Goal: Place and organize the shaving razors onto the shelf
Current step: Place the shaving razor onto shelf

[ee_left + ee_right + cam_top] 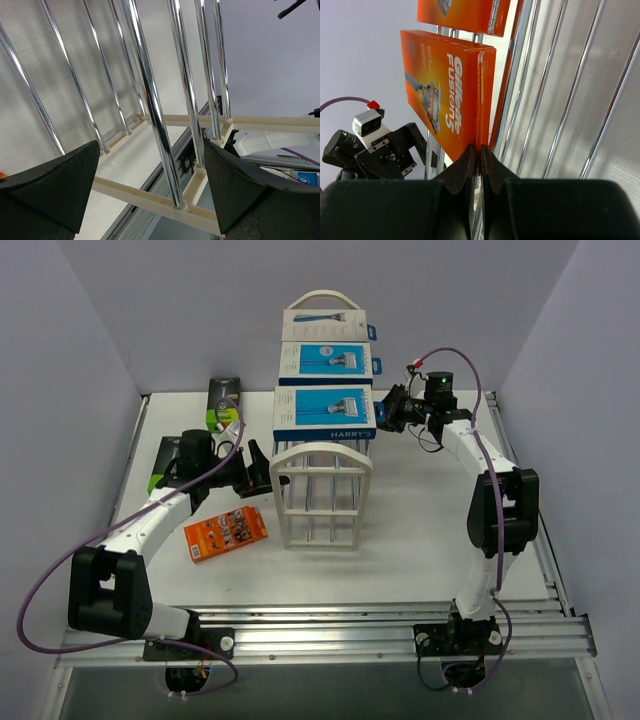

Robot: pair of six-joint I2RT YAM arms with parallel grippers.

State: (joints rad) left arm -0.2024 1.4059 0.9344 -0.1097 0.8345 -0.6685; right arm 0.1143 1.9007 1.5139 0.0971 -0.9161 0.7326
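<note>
The shelf (pixel 320 465) stands mid-table with three blue-and-white HARRY'S razor boxes (pixel 325 410) lying on its upper tiers. My right gripper (pixel 385 412) is at the shelf's right side. In the right wrist view it (pixel 480 150) is shut on the thin edge of an orange Gillette razor box (pixel 445 95) that stands against the chrome bars (pixel 545 100). A second orange box (pixel 465 12) sits beyond it. My left gripper (pixel 258 468) is open at the shelf's left side, with a chrome bar and a cream crossbar (pixel 140 197) between its fingers (pixel 65 185), which touch nothing.
An orange razor box (pixel 225 533) lies on the table left of the shelf's front. Two black-and-lime boxes lie at the left, one (pixel 224 400) at the back and one (pixel 163 462) partly under the left arm. Grey walls close in the table on three sides.
</note>
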